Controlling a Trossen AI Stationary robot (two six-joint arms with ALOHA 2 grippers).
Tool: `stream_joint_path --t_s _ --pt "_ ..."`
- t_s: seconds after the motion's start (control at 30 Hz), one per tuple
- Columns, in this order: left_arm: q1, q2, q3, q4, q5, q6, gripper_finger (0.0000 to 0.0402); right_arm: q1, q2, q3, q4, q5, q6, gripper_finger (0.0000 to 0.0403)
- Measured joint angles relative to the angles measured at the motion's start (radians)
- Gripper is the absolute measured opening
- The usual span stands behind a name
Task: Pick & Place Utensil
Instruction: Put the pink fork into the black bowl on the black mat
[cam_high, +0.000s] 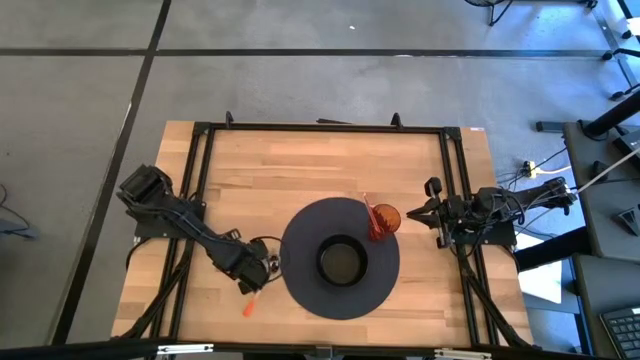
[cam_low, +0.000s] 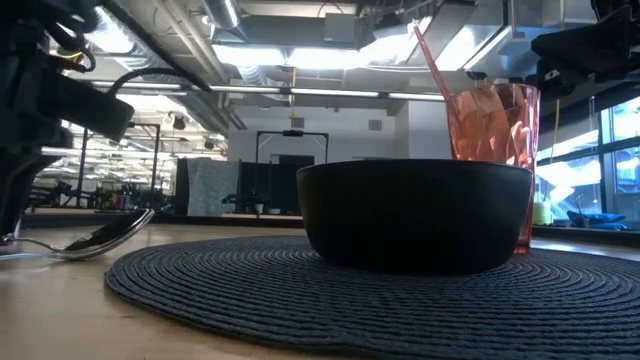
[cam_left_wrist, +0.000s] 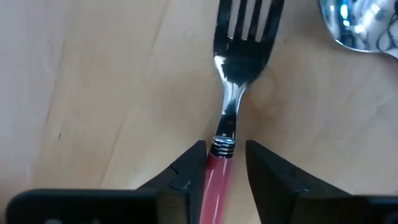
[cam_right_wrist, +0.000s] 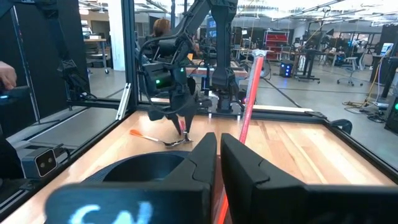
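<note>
Stretching across the middle, the wooden desk (cam_high: 260, 170) is carrying everything, framed by black rails. Lying on its near half is a round dark woven mat (cam_high: 300, 285), and a black bowl (cam_high: 341, 262) is sitting at the mat's centre. A red faceted cup (cam_high: 385, 219) is standing on the mat's far right edge with a pink straw (cam_low: 430, 60) leaning out of it.

Reaching in from the left, the left arm is hanging low over the desk just beside the mat's left edge. Its left tool (cam_left_wrist: 225, 163) is standing open, one finger on either side of the pink handle of a fork (cam_left_wrist: 238, 68), not visibly pressing it. The fork is lying flat on the wood left of the mat, its metal tines pointing away from the tool and its pink handle running back under it. A spoon (cam_left_wrist: 359, 25) is resting just beside the fork's tines.

Waiting at the desk's right edge, the right tool (cam_right_wrist: 217, 158) is sitting with its fingers nearly together and holding nothing.
</note>
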Motion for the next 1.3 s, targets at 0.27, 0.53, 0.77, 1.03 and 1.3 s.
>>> stream_joint_path --t_s 0.27,0.53,0.77,1.03,1.3 --pt "0.056 0.001 -0.001 0.020 0.050 0.085 0.0061 0.000 0.000 0.000 0.000 0.000 0.000 0.0025" --pt "0.057 0.000 -0.002 0.004 0.015 0.118 0.0033 0.000 0.000 0.000 -0.007 0.000 0.000 0.0025" --pt "0.034 -0.015 0.026 -0.061 -0.056 0.137 0.0033 0.000 0.000 0.000 -0.007 0.000 0.000 0.0025" --pt "0.037 -0.019 0.178 -0.227 -0.151 0.177 0.0033 0.000 0.000 0.000 -0.006 0.000 0.000 0.0025" --pt "0.086 0.001 0.411 -0.371 -0.292 0.404 0.0033 0.000 0.000 0.000 -0.006 0.000 0.000 0.0025"
